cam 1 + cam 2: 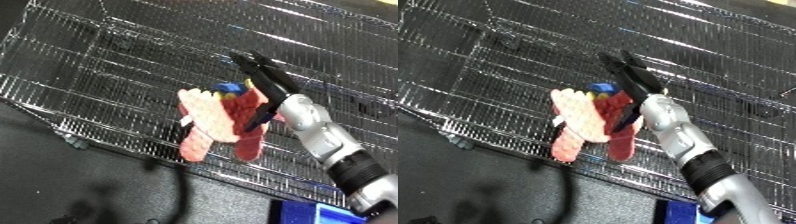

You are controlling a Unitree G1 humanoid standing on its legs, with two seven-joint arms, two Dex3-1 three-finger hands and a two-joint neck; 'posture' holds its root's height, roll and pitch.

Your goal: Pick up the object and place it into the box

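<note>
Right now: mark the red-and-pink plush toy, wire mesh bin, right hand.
red-and-pink plush toy [213, 117], left eye view, pink wing.
wire mesh bin [107, 60], left eye view, mesh wall.
right hand [631, 75], right eye view, fingers.

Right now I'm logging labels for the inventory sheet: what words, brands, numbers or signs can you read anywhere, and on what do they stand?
None can be read.
Red and pink plush toy, held by the right hand: no readable tag or print.
Wire bin: no label shows.
Blue item at the lower edge: any marking is too blurred to tell.
</note>
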